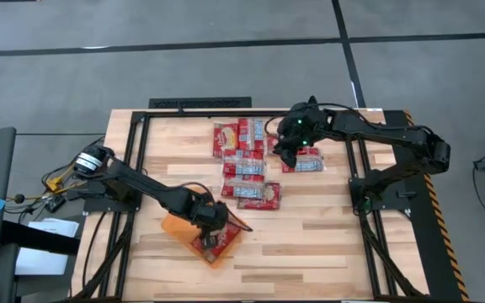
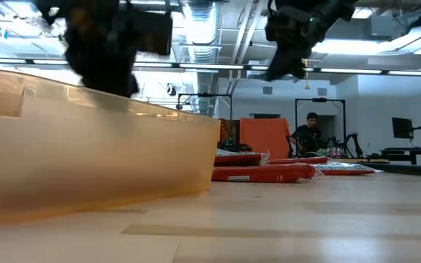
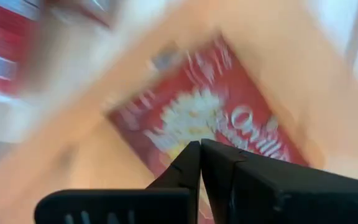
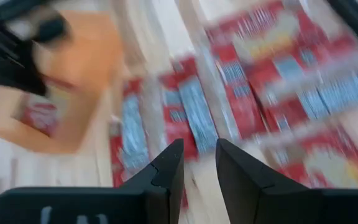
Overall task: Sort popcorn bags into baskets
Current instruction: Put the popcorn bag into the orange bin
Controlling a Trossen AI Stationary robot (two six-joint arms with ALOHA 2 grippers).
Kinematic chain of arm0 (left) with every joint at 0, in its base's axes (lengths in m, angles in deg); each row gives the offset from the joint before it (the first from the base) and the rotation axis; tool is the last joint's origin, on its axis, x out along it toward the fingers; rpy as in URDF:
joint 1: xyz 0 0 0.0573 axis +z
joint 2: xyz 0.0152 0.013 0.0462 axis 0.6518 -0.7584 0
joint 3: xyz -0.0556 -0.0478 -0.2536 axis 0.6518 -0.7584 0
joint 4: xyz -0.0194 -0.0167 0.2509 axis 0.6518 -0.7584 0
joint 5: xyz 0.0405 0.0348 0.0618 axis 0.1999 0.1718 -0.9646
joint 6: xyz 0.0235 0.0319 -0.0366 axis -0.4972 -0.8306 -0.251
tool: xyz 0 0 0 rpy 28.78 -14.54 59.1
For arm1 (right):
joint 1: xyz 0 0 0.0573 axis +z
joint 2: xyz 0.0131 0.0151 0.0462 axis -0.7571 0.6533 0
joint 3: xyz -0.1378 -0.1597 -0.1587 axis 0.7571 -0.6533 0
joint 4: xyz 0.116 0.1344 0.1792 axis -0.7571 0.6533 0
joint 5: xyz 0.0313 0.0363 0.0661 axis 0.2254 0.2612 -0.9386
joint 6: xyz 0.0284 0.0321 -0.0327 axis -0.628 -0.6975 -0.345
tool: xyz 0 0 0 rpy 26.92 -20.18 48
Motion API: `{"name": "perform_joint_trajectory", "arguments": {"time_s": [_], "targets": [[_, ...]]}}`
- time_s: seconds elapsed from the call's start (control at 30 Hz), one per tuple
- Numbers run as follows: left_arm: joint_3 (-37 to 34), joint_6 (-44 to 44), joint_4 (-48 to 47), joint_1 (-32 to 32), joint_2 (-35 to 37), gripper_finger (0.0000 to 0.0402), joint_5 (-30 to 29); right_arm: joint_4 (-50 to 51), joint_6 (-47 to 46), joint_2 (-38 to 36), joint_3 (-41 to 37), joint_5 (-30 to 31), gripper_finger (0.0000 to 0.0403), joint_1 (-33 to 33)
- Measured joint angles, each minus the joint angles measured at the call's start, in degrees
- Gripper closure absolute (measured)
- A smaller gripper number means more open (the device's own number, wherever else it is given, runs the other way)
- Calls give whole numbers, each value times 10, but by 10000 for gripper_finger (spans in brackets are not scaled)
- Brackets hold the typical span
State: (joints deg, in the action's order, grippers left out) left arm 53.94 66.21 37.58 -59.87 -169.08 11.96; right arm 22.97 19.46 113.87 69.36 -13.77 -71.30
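- Hovering my left gripper (image 1: 213, 220), fingers together, over the translucent orange bin (image 1: 175, 227) holding one flat red bag (image 3: 210, 124).
- My right gripper (image 1: 286, 150), fingers slightly apart, hangs above glossy packets (image 1: 247, 164) on the wood table (image 1: 310, 236).

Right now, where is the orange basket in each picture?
High view: the orange basket sits low and left of centre, under the left gripper.
Low view: its wall fills the left side.
Left wrist view: its floor lies around a popcorn bag.
Right wrist view: upper left.
Shared landmark: the popcorn bag pile.
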Motion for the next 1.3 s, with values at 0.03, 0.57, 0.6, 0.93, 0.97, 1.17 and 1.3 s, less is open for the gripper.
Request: {"name": "perform_joint_trajectory", "arguments": {"time_s": [0.03,0.57,0.6,0.93,0.97,1.17,1.3], "targets": [[3,5,-13,4,17,401,-17,18,-13,0,0,14,285,0],[5,49,-36,178,168,178,-72,-39,-302,1,-139,105,286,105],[5,56,-36,185,157,162,-71,-52,-315,0,-148,105,285,109],[-19,125,2,233,52,112,-21,-65,-359,0,-164,157,290,159],[-33,136,27,236,50,111,-8,-62,-359,0,-164,160,291,161],[-127,204,148,252,57,111,10,-60,-349,0,-164,173,291,168],[-181,242,270,259,51,111,45,-67,-345,0,-164,174,290,163]]}}
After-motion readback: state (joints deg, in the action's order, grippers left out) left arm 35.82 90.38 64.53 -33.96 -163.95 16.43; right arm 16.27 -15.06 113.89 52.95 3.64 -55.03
